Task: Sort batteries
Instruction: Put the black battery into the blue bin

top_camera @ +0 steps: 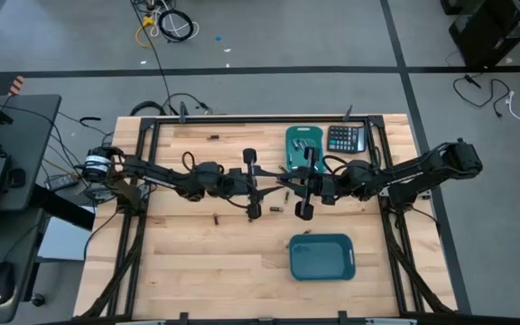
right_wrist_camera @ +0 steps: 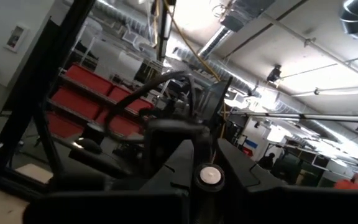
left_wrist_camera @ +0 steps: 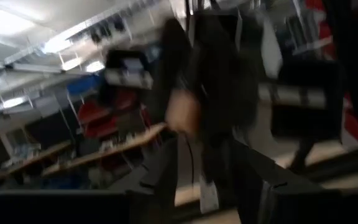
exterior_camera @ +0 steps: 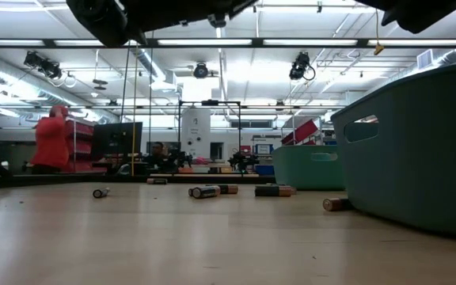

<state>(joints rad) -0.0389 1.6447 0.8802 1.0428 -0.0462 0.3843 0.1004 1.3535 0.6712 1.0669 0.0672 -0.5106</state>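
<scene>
My two grippers meet nose to nose high above the table's middle. My right gripper [top_camera: 291, 187] [right_wrist_camera: 209, 163] is shut on one battery [right_wrist_camera: 209, 177], whose round silvery end faces the wrist camera. My left gripper [top_camera: 262, 187] [left_wrist_camera: 210, 180] stands open facing it. The left wrist view is blurred and shows a copper-coloured battery end [left_wrist_camera: 182, 112] ahead of the left fingers. Loose batteries [exterior_camera: 204, 191] [exterior_camera: 274, 190] [exterior_camera: 336, 203] lie on their sides on the wooden table [top_camera: 197, 262]. More of them [top_camera: 213, 218] [top_camera: 276, 209] show from above. My right gripper pinches the battery between its two fingers [right_wrist_camera: 182, 163]. The battery lies along the fingers, its silvery end [right_wrist_camera: 209, 178] toward the wrist. The fingers come from the table's right side, tipped a little upward. The battery is lifted well clear of the table.
A teal bin [top_camera: 321, 256] stands near the front right of the table. A second teal bin [top_camera: 303, 147] at the far edge holds some batteries, with a black calculator [top_camera: 346, 138] beside it. Another battery [top_camera: 212, 136] lies at the far left. A person in red [exterior_camera: 51, 141] stands in the room behind.
</scene>
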